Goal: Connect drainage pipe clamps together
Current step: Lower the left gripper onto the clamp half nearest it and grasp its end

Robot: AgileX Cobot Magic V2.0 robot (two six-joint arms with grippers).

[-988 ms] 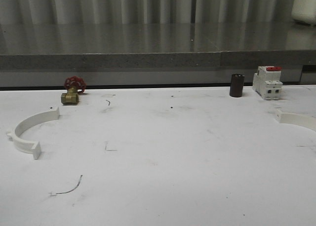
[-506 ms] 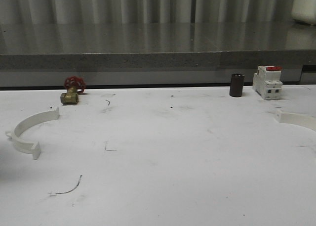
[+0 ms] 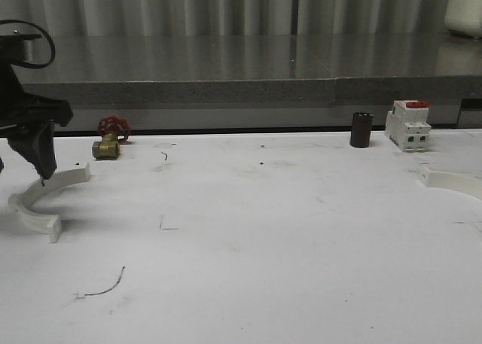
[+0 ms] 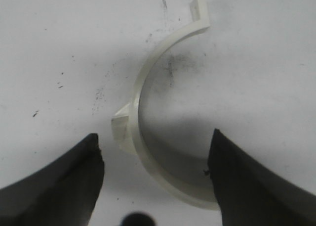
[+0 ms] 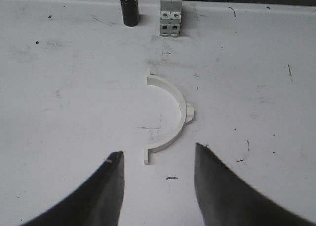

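Note:
Two white half-ring drainage pipe clamps lie far apart on the white table. The left clamp (image 3: pixel 47 190) rests near the left edge, and my left gripper (image 3: pixel 36 162) hangs just over it. In the left wrist view that clamp (image 4: pixel 138 90) curves down between the open left gripper (image 4: pixel 154 154), with its lower arc close to one dark finger (image 4: pixel 247 181); nothing is gripped. The right clamp (image 3: pixel 452 182) shows at the right edge. In the right wrist view it (image 5: pixel 180 110) lies just ahead of the open right gripper (image 5: pixel 158 159), apart from both fingers.
A brass valve with a red handwheel (image 3: pixel 110 137) stands behind the left clamp. A black cylinder (image 3: pixel 361 129) and a white breaker with a red top (image 3: pixel 408 124) stand at the back right. A grey ledge (image 3: pixel 226 92) borders the table's far side.
My left arm has come into the front view from the left and now hangs over the left clamp. The clamps and other objects have not moved.

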